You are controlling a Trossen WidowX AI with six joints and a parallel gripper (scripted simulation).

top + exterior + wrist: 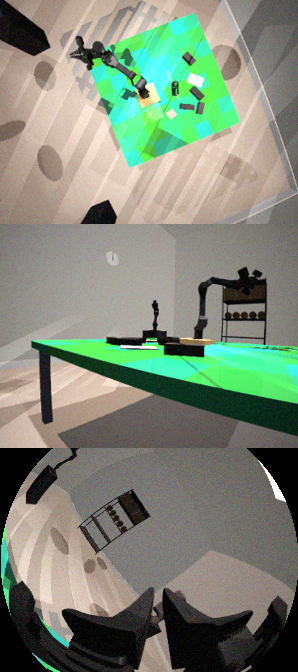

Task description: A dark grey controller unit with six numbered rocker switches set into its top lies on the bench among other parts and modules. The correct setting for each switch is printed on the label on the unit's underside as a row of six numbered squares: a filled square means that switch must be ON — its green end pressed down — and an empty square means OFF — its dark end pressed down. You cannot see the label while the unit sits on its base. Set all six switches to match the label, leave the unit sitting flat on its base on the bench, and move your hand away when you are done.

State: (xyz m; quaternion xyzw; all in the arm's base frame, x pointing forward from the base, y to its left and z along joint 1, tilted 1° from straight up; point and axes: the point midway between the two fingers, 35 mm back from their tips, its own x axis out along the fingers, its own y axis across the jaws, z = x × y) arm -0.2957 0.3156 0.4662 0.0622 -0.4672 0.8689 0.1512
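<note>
The dark grey controller unit [172,88] lies on the bench near its middle in the top view, with green marks showing along its top. Its switch positions are too small to read, and its underside label is hidden. In the exterior view I cannot tell it apart from the other dark blocks. My gripper [72,54] [157,591] is shut and empty, its fingertips almost together. It is high up, beyond the bench's upper-left edge and far from the unit. The wrist camera looks out into the room and does not show the unit.
The arm's base stands on a tan board [155,99]. Beyond the unit lie several dark modules, including one [189,58] at the top and one [197,93] lower down, and a white plate [195,79]. A small cream square [171,114] lies below the unit.
</note>
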